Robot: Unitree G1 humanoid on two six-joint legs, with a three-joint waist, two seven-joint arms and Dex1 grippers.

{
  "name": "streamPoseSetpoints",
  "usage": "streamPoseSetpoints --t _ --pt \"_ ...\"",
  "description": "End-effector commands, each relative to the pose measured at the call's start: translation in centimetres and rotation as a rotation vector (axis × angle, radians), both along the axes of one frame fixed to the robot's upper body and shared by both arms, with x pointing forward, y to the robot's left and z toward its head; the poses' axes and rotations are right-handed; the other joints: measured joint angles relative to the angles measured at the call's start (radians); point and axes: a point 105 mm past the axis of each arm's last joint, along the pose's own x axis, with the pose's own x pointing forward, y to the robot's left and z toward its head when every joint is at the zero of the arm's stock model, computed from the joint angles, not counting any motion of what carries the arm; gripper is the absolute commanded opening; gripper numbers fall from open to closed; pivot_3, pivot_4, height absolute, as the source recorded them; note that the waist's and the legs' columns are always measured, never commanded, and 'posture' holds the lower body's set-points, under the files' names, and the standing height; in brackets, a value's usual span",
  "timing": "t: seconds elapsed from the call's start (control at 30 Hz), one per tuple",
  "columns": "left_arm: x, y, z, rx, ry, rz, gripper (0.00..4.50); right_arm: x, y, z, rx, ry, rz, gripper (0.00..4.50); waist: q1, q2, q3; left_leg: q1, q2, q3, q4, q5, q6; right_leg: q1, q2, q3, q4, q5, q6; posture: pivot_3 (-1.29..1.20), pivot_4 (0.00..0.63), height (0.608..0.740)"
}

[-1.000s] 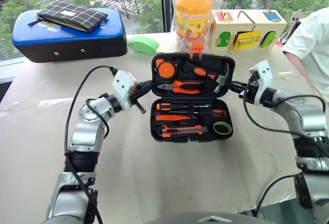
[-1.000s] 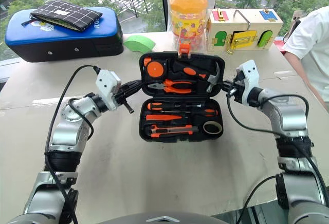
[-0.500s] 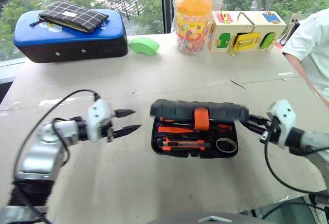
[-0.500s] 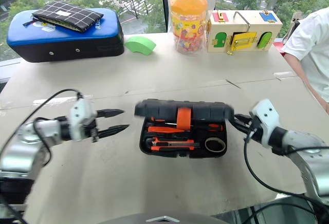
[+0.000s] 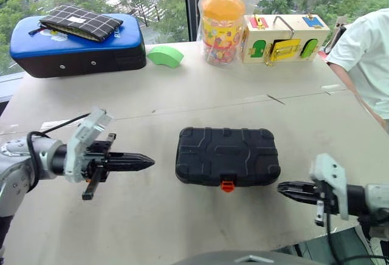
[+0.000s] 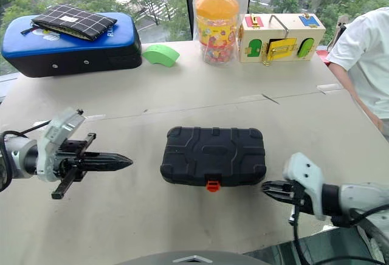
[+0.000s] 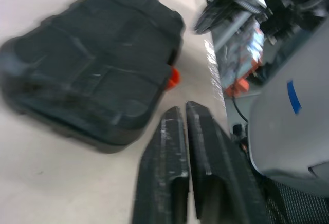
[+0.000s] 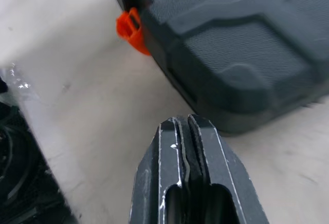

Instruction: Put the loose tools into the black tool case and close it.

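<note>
The black tool case lies shut and flat on the surface, its orange latch on the near edge. The left claw hangs to the left of the case, fingers pressed together, clear of it. The right claw sits off the case's near right corner, also pressed together and holding nothing. Beyond the case stands a blue-topped case.

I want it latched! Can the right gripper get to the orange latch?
Probably yes. The orange latch faces the case's near edge, and bare table lies between it and the shut right gripper.
</note>
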Motion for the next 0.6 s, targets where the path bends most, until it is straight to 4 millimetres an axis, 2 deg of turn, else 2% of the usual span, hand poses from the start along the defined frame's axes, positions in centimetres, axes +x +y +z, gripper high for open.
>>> streamPoseSetpoints --t 0.03,0.13,0.27,0.33,0.4,0.43,0.5,0.6 --pt "-0.1 -0.9 0.1 0.021 -0.078 -0.037 0.1 2.7 0.0 -1.2 -0.054 -0.06 -0.113 0.0 0.007 -0.001 0.0 -0.001 0.0 0.0 0.0 0.0 0.0 -0.001 0.0 0.0 0.0 0.0 0.0 0.0 0.15 0.74" --pt "0.2 -1.5 -0.1 0.017 -0.119 -0.03 0.1 6.4 -0.7 -1.1 -0.061 -0.138 -0.263 0.0 0.007 -0.002 0.001 -0.001 0.0 0.001 0.001 -0.001 -0.002 -0.001 0.0 0.001 0.0 0.001 -0.001 0.0 0.15 0.74" --pt "0.5 -2.1 -0.4 0.003 -0.138 -0.006 0.1 10.5 -1.2 0.1 -0.028 -0.214 -0.402 0.0 0.006 -0.003 0.001 0.0 0.0 0.005 0.002 -0.001 -0.002 -0.002 -0.005 -0.003 0.001 0.002 -0.003 0.0 0.15 0.74" --pt "1.1 -2.4 -0.6 -0.003 -0.171 0.029 0.1 14.0 -1.4 1.6 0.004 -0.282 -0.488 0.0 0.006 -0.002 0.001 0.0 0.0 0.005 0.002 0.001 0.0 -0.004 0.0 -0.003 0.003 0.002 -0.003 0.0 0.15 0.74" --pt "1.8 -3.0 -0.5 -0.022 -0.208 0.058 0.1 16.6 -1.3 2.5 0.018 -0.326 -0.517 0.0 0.003 -0.001 0.002 0.0 0.0 0.005 0.001 0.001 0.0 -0.005 0.002 -0.003 0.003 0.003 -0.003 0.0 0.15 0.74" --pt "2.2 -3.4 -0.3 -0.034 -0.231 0.074 0.1 17.4 -1.2 2.7 0.018 -0.333 -0.516 0.0 0.002 -0.001 0.002 0.001 0.0 0.005 0.0 0.001 -0.001 -0.005 0.002 -0.003 0.004 0.003 -0.003 0.0 0.15 0.74" --pt "3.3 -4.3 -0.2 -0.036 -0.287 0.097 0.1 17.7 -1.4 2.8 0.015 -0.324 -0.482 0.0 0.008 -0.003 0.001 0.0 0.0 0.005 0.0 0.001 -0.001 -0.005 0.003 -0.003 0.004 0.003 -0.003 0.0 0.15 0.74" --pt "4.6 -5.4 -0.8 -0.021 -0.33 0.129 0.1 16.2 -2.2 2.2 -0.009 -0.293 -0.429 0.0 0.014 -0.004 0.0 -0.001 -0.001 0.002 0.0 0.001 -0.001 -0.003 0.003 -0.005 0.003 0.005 0.0 0.0 0.15 0.74"
